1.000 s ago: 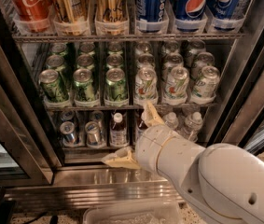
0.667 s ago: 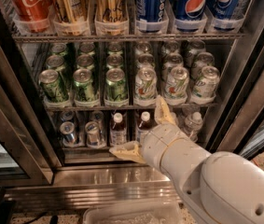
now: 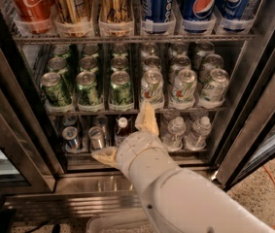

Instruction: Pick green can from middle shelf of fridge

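Note:
The fridge [image 3: 259, 99] stands open in the camera view. Its middle shelf [image 3: 103, 112] holds three lanes of green cans on the left; the front green can [image 3: 121, 87] of the third lane is nearest my gripper. Whitish cans [image 3: 183, 85] fill the right lanes. My gripper [image 3: 120, 129] is open, just below and in front of that shelf's front edge. One tan finger [image 3: 146, 118] points up at the rack between the green and whitish lanes. The other finger [image 3: 105, 154] points left. Nothing is held.
Red, gold and blue cans [image 3: 202, 4] fill the rack above. The lower rack holds small silver-blue cans [image 3: 72, 138] and small bottles [image 3: 176, 130], partly hidden by my white arm [image 3: 176, 193]. Dark door frames stand close on both sides.
The gripper first shifted right, then moved back left past where it started, staying open at about the same height. The cans have not moved.

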You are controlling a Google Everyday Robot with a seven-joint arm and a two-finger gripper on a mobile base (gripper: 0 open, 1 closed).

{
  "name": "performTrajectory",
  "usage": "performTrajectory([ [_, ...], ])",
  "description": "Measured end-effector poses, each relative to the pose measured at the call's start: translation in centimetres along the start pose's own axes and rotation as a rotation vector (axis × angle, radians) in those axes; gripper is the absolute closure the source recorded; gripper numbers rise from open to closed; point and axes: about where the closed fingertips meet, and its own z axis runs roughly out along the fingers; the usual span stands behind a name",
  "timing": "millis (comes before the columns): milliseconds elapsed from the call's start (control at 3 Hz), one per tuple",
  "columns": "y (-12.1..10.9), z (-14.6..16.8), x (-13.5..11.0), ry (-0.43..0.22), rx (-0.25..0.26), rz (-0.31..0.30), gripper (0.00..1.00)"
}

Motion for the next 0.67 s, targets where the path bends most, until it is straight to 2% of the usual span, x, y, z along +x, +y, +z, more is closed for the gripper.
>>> performTrajectory([
  [333,-1.67,-0.03,0.96,0.04,0.066,-0.002,0.0],
  [667,-1.67,-0.03,0.96,0.04,0.066,-0.002,0.0],
])
